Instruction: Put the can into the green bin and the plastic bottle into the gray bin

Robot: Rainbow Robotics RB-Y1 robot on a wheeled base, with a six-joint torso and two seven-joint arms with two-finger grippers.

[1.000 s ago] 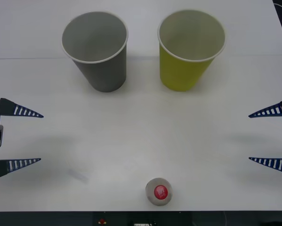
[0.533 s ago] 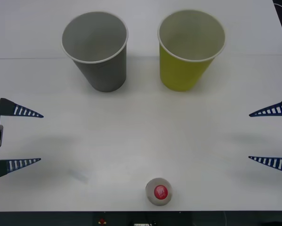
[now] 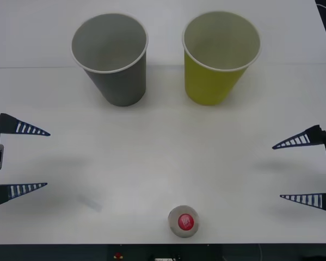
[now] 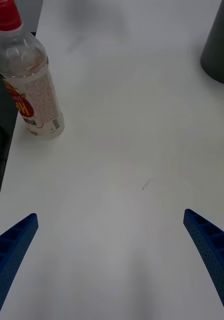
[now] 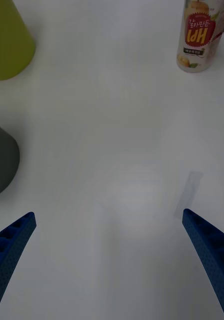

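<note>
While the plastic bottle [image 3: 183, 221] is standing upright right at the near edge of the bench [image 3: 163, 152], you are holding both grippers with fingers spread wide and gripping nothing. Your right gripper [image 3: 293, 171] is hovering over the right side of the bench, your left gripper [image 3: 29, 159] over the left side, each well apart from the bottle. The gray bin [image 3: 111, 57] and the green bin [image 3: 220, 54] are standing side by side toward the far edge, gray on your left, green on your right. No can is showing on the bench.

Judging from this, the bottle's place is the main hazard: it is sitting so close to the near edge that a sideways nudge from a finger could be tipping it over or sending it off the bench. Its smooth round body may be slipping if you are closing too high, near the red cap. The paper bins are probably light, so clipping a rim during the drop may be toppling one.
</note>
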